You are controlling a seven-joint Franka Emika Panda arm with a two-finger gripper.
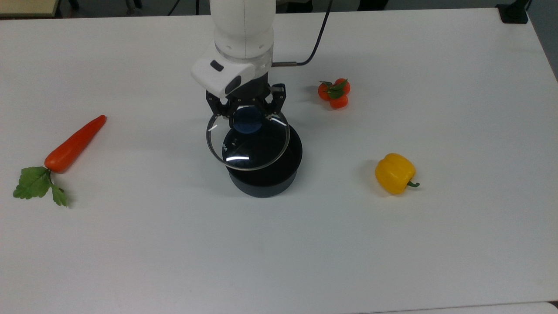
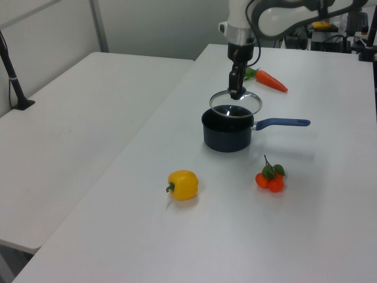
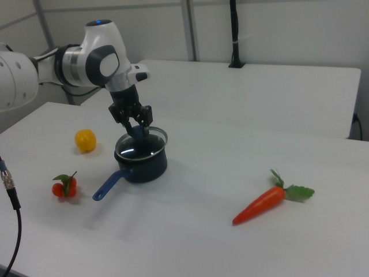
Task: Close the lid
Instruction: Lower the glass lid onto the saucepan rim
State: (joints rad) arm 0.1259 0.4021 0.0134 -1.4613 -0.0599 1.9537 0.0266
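Carrot [image 1: 74, 144]: I see it at the top view's left edge, lying flat, well apart from the rest.
Gripper [image 1: 247, 114]: fingers closed on the blue knob [image 1: 247, 120], upper centre of the top view.
Lid [image 1: 247, 144]: I have it held over the saucepan [image 1: 266, 174], overlapping most of its mouth, offset toward the top view's left.
Tomatoes [image 1: 334, 93]: upper right of centre.
Yellow pepper [image 1: 394, 173]: right of the saucepan, on the white table [image 1: 279, 253].

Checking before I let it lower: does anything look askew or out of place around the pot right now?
Nothing is spilled or damaged. The lid, held by its blue knob in the gripper, hangs above the saucepan and, in the top view, looks offset toward the top view's left of the rim, not yet seated.
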